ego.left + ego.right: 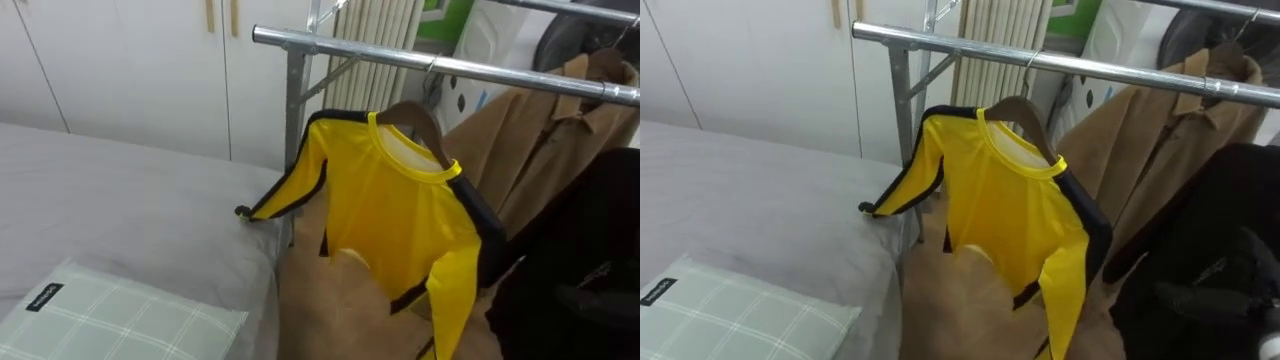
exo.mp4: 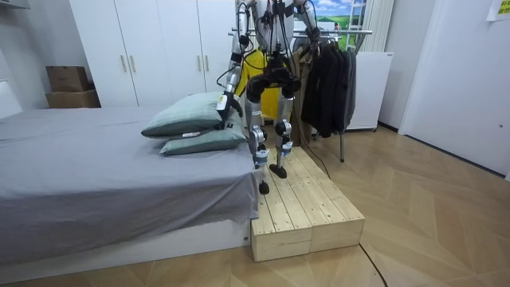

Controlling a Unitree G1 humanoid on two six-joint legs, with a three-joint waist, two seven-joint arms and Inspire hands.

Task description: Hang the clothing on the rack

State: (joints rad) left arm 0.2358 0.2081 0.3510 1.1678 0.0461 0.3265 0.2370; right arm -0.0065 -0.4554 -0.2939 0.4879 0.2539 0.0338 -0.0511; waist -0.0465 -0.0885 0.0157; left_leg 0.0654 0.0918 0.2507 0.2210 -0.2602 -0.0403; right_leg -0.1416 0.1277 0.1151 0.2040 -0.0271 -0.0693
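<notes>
A yellow long-sleeved shirt [image 1: 390, 215] with black trim hangs on a wooden hanger [image 1: 412, 118]. The hanger's hook is over the metal rail [image 1: 400, 57] of the clothes rack. One sleeve trails left, and its black cuff [image 1: 245, 211] touches the corner of the bed. In the room view I stand on a wooden platform [image 2: 307, 211] between bed and rack, facing the rack. My left hand [image 2: 228, 104] hangs low beside the pillows. My right hand [image 2: 318, 37] is near the dark garments.
A tan coat [image 1: 545, 130] hangs right of the shirt, and black garments [image 1: 590, 260] hang further right. The grey bed [image 1: 120, 210] is at my left, with a green checked pillow [image 1: 110, 320] on it. White wardrobes [image 1: 130, 60] stand behind.
</notes>
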